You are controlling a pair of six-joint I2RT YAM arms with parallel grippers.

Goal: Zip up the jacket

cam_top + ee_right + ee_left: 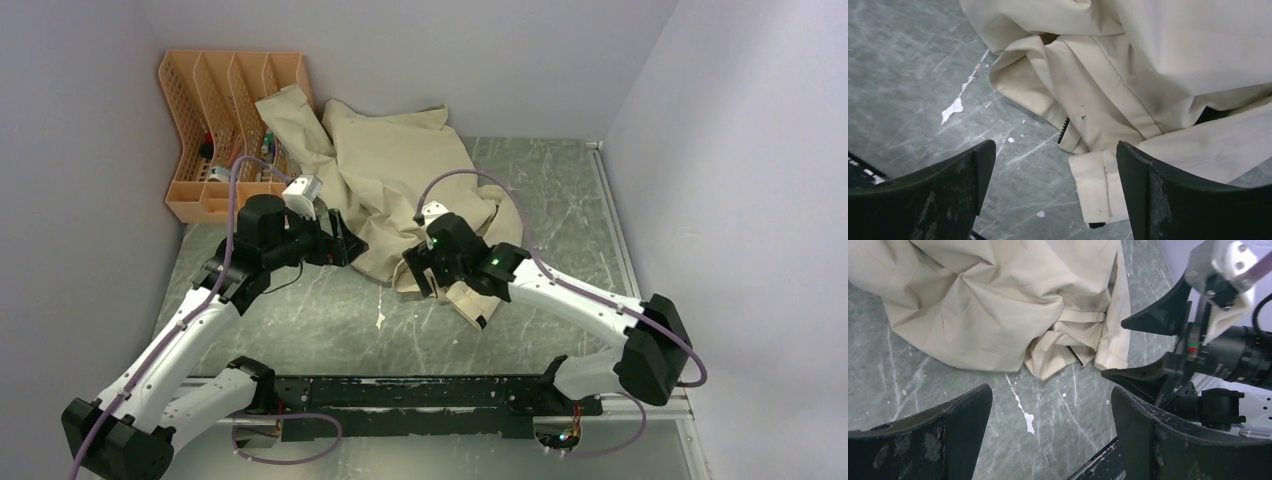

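Observation:
The beige jacket (400, 180) lies crumpled at the back middle of the table, one part draped against the rack. A short run of dark zipper teeth (1074, 354) shows at its near folded edge, also in the right wrist view (1064, 125). A folded cuff (1095, 185) lies flat beside it. My left gripper (350, 248) is open and empty, just left of the jacket's near edge; below its jaws is bare table (1050, 410). My right gripper (415, 275) is open and empty, hovering over the near hem and cuff (1055, 172).
An orange wire rack (230, 130) with small items stands at the back left corner. White paint chips (380, 320) mark the grey marble table. A black rail (420, 392) runs along the near edge. Walls close in on the left, back and right.

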